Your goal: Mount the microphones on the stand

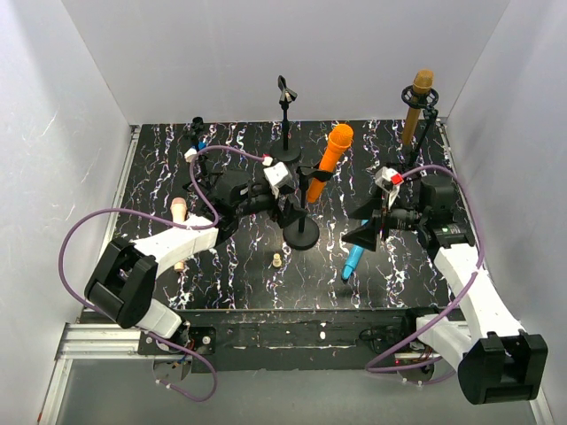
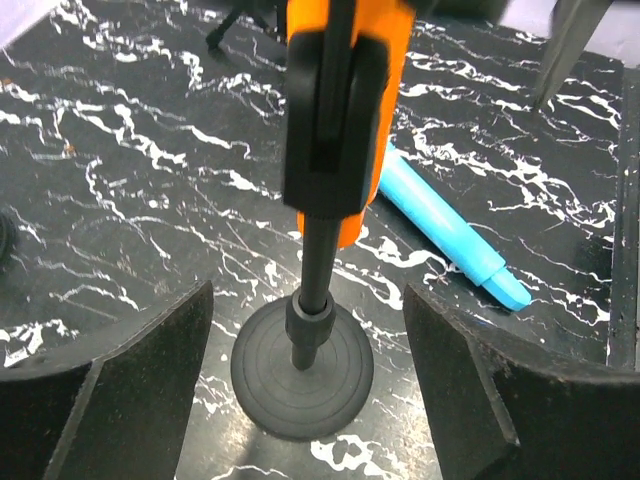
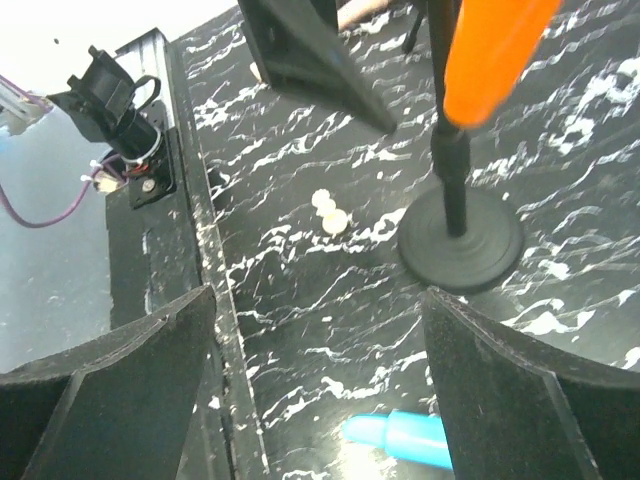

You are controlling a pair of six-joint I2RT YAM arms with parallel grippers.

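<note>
The orange microphone (image 1: pixel 335 149) sits tilted in the clip of a black stand (image 1: pixel 302 234); it also shows in the left wrist view (image 2: pixel 340 110) and the right wrist view (image 3: pixel 495 50). The golden-brown microphone (image 1: pixel 418 106) stands in a stand at the back right. The light blue microphone (image 1: pixel 354 258) lies on the table; it also shows in the wrist views (image 2: pixel 450 238) (image 3: pixel 400 440). The pale pink microphone (image 1: pixel 179 212) lies partly under my left arm. My left gripper (image 1: pixel 288 199) (image 2: pixel 310 400) is open beside the stand's pole. My right gripper (image 1: pixel 368 232) (image 3: pixel 320 400) is open above the blue microphone.
An empty stand (image 1: pixel 285 115) stands at the back middle and a small one (image 1: pixel 197 133) at the back left. A tiny beige peg (image 1: pixel 276 260) (image 3: pixel 330 212) lies near the front. White walls enclose the black marbled table (image 1: pixel 159 177).
</note>
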